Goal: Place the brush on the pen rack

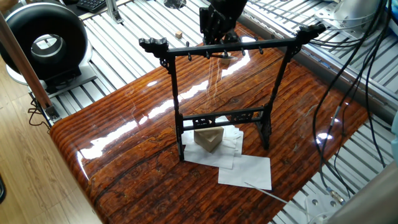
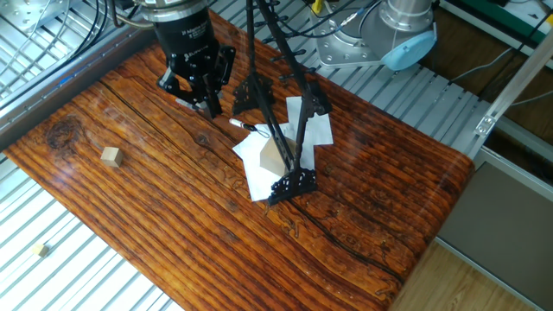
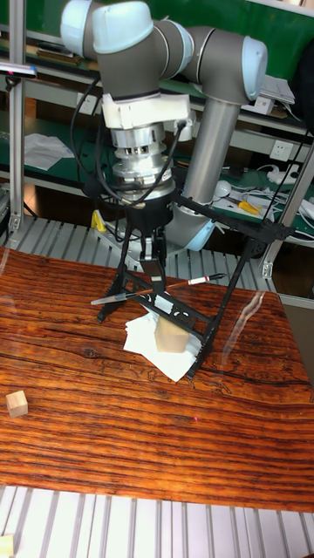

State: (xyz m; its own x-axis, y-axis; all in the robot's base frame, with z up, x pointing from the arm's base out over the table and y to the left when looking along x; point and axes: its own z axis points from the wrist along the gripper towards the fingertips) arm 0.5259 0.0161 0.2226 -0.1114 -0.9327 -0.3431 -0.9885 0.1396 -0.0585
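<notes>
Brush: one; a very thin, straight stick with a reddish-brown shaft. It is clamped crosswise in the gripper, almost level, with the end at 3 o'clock in the tall view a little higher and dark-tipped. It is off the table and not on a peg. I cannot tell whether it touches the rack.
Gripper: one; black metal, two fingers pointing down and closed on the brush near its middle. In one fixed view it stands at 12 o'clock from the crossbar, on the far side of it.
Rack: one; a tall black frame with two uprights, a top crossbar, an ornate lower rail and feet. The pegs are small but visible. Its crossbar stands between that camera and the gripper.
Paper: several flat white sheets overlapping under the rack's feet and spreading toward 5 o'clock.
Wedge: one; tan and blocky, on the paper between the feet.
Rod: one; thin and pale, at 5 o'clock from the rack, at the table edge.
Cubes: two; pale wood. One lies on the table at 8 o'clock from the gripper, well apart, and a smaller one lies on the metal slats.
Table: glossy reddish-brown wood with strong grain.
Cables: dark, hanging at 3 o'clock from the rack.
</notes>
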